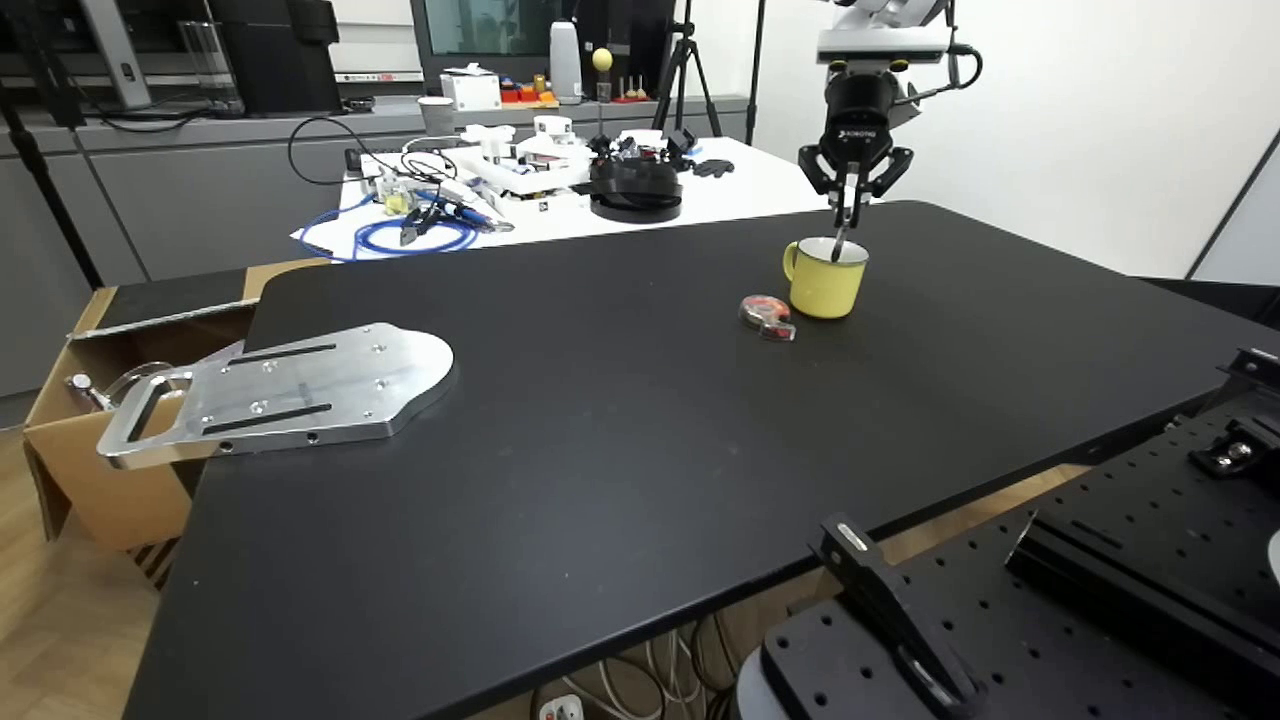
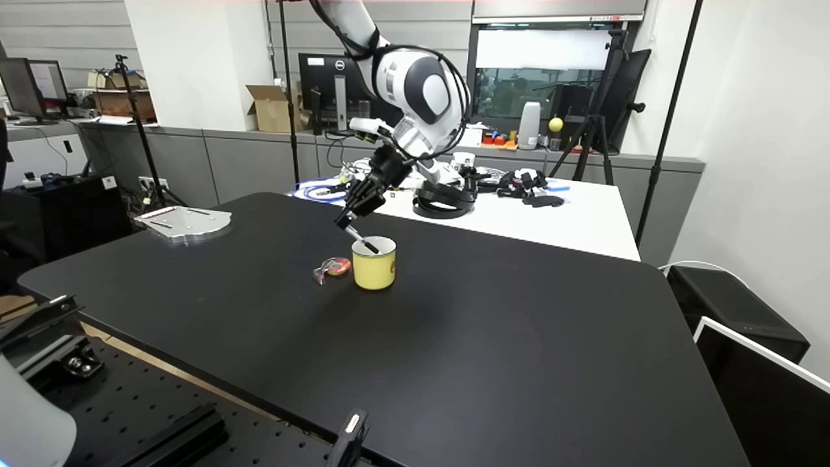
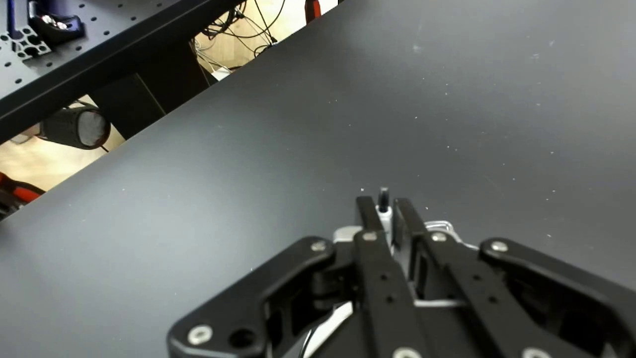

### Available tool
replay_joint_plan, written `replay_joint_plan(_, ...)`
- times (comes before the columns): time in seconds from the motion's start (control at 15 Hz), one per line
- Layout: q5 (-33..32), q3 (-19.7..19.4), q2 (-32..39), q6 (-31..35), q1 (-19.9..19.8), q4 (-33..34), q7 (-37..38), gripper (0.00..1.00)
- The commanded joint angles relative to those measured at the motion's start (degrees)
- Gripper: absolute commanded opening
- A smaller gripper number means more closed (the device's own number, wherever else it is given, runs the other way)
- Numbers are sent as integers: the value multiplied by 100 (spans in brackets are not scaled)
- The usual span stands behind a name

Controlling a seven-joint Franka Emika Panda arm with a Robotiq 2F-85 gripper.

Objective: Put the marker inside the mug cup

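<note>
The hand (image 3: 383, 205) has got the marker (image 2: 362, 239) pinched, poking out below it at a slant. Its dark tip's right at the mouth of the yellow mug (image 2: 373, 274), which sits upright on the black desk.

Smooth, glossy, enamel-looking mug cup (image 1: 826, 290); smooth matt tabletop (image 1: 600, 480); shiny bare-metal plate (image 1: 288, 390); plain cardboard box (image 1: 115, 492)

Past the far edge of the black desk (image 2: 551, 363) are a white table (image 2: 570, 227), grey counter (image 2: 249, 165) and window (image 2: 545, 81).
</note>
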Motion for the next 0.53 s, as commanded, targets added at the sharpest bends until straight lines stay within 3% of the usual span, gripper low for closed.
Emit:
replay_joint_plan(0.0,42,78,127,85,-39,124,-53,22)
replay_joint_plan(0.07,32,92,123,86,-29,127,-62,39)
replay_joint_plan(0.47,-26,104,29,150,3,62,-147,79)
